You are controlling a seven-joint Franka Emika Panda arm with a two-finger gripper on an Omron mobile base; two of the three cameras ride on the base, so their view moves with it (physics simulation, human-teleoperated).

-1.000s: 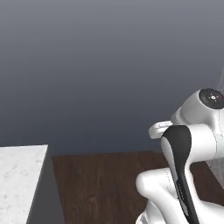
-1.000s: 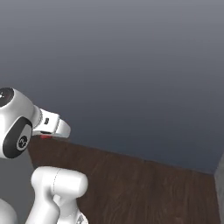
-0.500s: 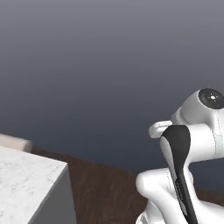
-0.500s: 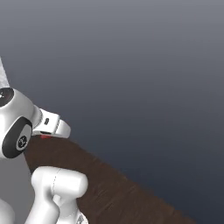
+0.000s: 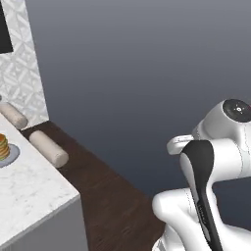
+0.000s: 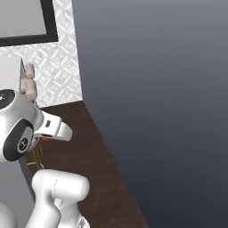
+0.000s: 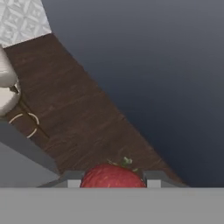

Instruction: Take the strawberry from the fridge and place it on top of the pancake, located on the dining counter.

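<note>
The red strawberry sits at the bottom of the hand view, and my gripper is shut on it, a grey fingertip on each side. From the right base view a red sliver of the strawberry shows under the white hand, above the dark floor. The dining counter with its white marble top stands at the lower left of the left base view. The pancake, a golden stack on a grey plate, lies at its far left edge. The fridge is out of view.
Two beige round stools stand along the counter's far side, over a dark wood floor. A broad dark grey wall lies ahead. A white patterned wall with a black-framed panel stands at the left.
The whole picture has swung as the base turned: the pancake, stools and patterned wall have come into view. The arm keeps its pose, and the gripper stays shut on the strawberry.
</note>
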